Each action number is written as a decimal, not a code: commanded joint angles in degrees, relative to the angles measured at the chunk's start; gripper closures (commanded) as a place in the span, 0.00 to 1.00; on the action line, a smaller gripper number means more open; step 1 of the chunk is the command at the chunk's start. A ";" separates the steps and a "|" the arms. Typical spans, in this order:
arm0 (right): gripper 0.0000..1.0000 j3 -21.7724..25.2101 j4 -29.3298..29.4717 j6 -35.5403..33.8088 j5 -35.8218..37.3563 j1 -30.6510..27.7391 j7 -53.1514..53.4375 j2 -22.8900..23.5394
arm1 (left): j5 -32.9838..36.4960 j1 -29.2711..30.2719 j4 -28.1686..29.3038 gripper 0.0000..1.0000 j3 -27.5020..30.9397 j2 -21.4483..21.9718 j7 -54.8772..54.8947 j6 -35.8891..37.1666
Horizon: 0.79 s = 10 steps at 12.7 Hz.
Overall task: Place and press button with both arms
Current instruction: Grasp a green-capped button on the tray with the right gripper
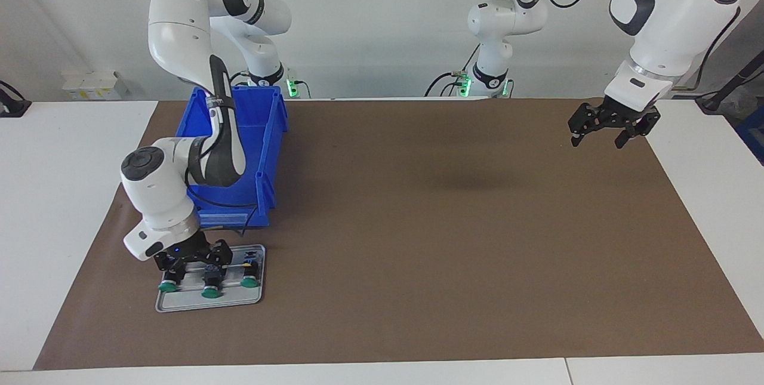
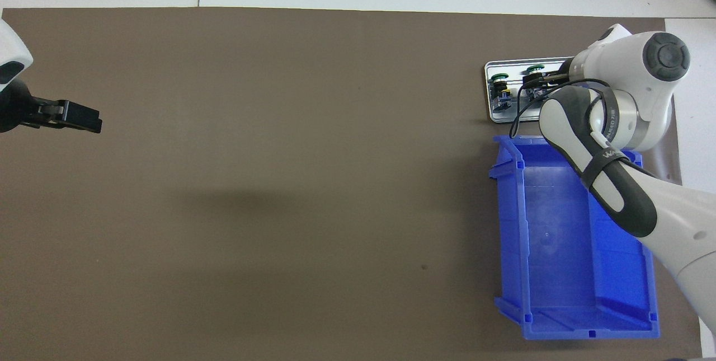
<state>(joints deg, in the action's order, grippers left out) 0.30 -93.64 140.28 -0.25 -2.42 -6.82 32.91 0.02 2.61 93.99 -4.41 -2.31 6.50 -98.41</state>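
Counting three green buttons [image 1: 210, 289] on one tray [image 1: 179, 304]

Surface: a white table [image 1: 59, 206], covered across most of its width by a brown mat [image 1: 430, 242].
On the mat, right arm's end: a blue plastic bin [image 1: 262, 152], open-topped.
Just beside the bin, farther from the robots: a small metal tray [image 1: 209, 304], lying flat.
On the tray: three green-capped push-buttons [image 1: 249, 282] in a row.
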 commanded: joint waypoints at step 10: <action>1.00 -0.21 3.00 -0.77 -1.16 0.39 2.65 -0.12 | 1.04 0.47 1.81 0.00 -0.25 1.61 -0.52 -0.38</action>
<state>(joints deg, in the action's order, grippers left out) 0.27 -94.03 142.06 -0.49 -2.33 -6.70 33.13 0.02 2.61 93.99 -4.41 -2.31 6.50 -98.41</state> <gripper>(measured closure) 0.595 0.000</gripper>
